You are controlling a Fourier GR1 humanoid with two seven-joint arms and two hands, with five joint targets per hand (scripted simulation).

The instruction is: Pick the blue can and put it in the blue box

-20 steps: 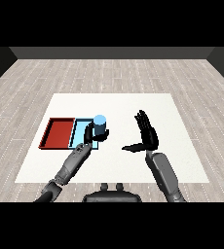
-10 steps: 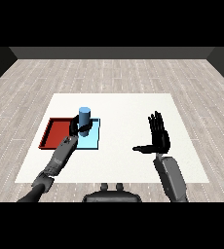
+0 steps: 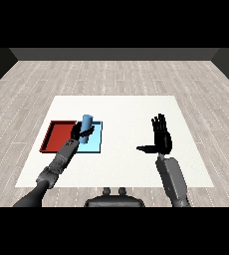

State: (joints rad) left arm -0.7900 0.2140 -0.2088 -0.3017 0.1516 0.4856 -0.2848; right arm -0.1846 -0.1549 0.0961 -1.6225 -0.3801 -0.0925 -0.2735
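The blue can (image 3: 87, 126) leans to the right over the light blue tray (image 3: 95, 140), with my left hand (image 3: 79, 133) curled round its lower part. I cannot tell whether the can's base touches the tray. Next to it on the left lies the red tray (image 3: 57, 135). Out at the right side of the table, my right hand (image 3: 161, 139) is raised with its fingers straight and the thumb stuck out to the left, holding nothing.
The two trays lie side by side on the left half of the white table (image 3: 121, 112). A grey plank floor (image 3: 111, 74) surrounds the table on all sides.
My left hand has carried the can left, from beside the trays to over the light blue tray. My right hand drew back to the right and now holds still.
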